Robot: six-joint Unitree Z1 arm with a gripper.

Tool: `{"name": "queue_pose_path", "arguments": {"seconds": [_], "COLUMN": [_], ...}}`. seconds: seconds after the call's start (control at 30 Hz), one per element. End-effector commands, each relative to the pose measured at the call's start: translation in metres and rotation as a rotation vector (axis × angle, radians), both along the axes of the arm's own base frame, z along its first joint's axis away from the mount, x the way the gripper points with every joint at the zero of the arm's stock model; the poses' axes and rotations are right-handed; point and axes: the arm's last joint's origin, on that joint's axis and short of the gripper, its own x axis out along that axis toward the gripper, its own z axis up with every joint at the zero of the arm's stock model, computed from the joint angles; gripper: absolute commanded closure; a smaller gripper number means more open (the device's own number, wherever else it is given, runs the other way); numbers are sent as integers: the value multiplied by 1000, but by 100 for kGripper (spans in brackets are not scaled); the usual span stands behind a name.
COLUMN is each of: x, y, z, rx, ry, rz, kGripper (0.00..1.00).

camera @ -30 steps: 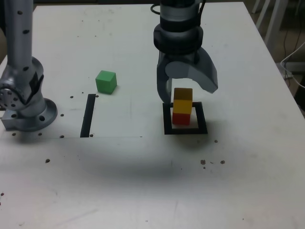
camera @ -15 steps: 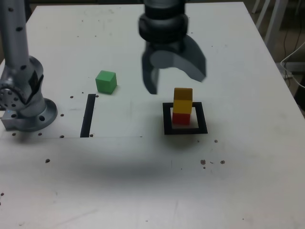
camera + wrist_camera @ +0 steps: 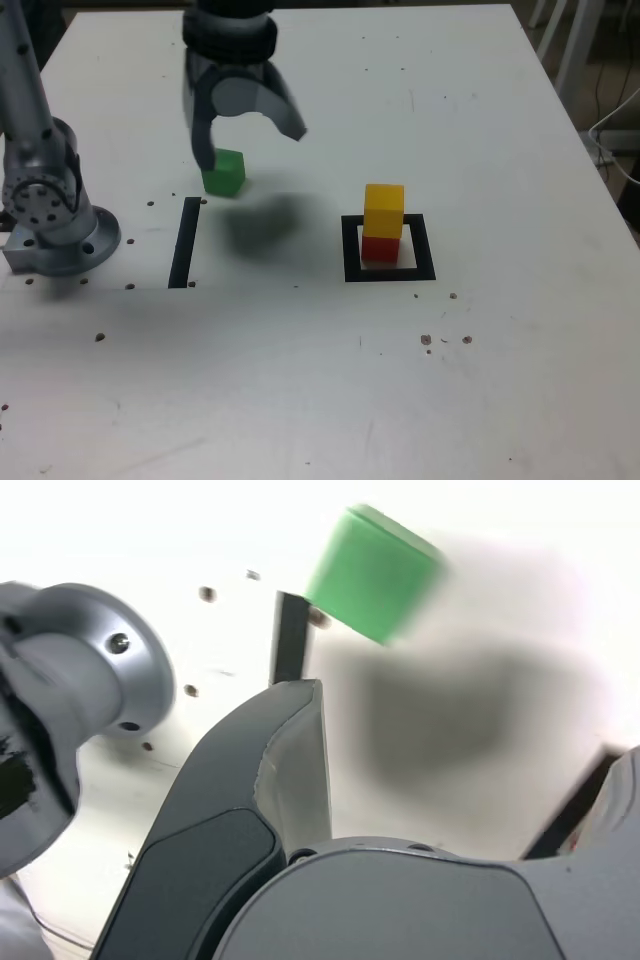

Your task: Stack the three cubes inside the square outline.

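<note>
White table (image 3: 480, 120), evenly lit.
Dark specks (image 3: 446, 340) dot its surface; white furniture legs (image 3: 575, 40) stand beyond its far corner.

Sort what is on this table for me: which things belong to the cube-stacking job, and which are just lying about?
Belongs to the job:
- small solid green cube, alone on the table
- small solid yellow cube, resting on the red one
- small solid red cube, inside the outline
- thick black square outline
- open grey end effector

Just there:
- straight black strip
- grey metal arm base
- white table
</note>
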Motion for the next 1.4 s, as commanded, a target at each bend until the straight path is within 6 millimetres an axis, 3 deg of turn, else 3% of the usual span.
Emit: {"name": "queue_pose_path", "arguments": {"seconds": [0.0, 0.27, 0.47, 0.8, 1.37], "x": [-3, -5, -12, -22, -35], "y": [5, 13, 12, 5, 32], "z": [-1, -5, -10, -13, -34], "rx": [14, 62, 92, 157, 85], "ry": [-4, -13, 38, 44, 47], "rz": [59, 235, 292, 558, 733], "kGripper": [0, 0, 0, 0, 0]}}
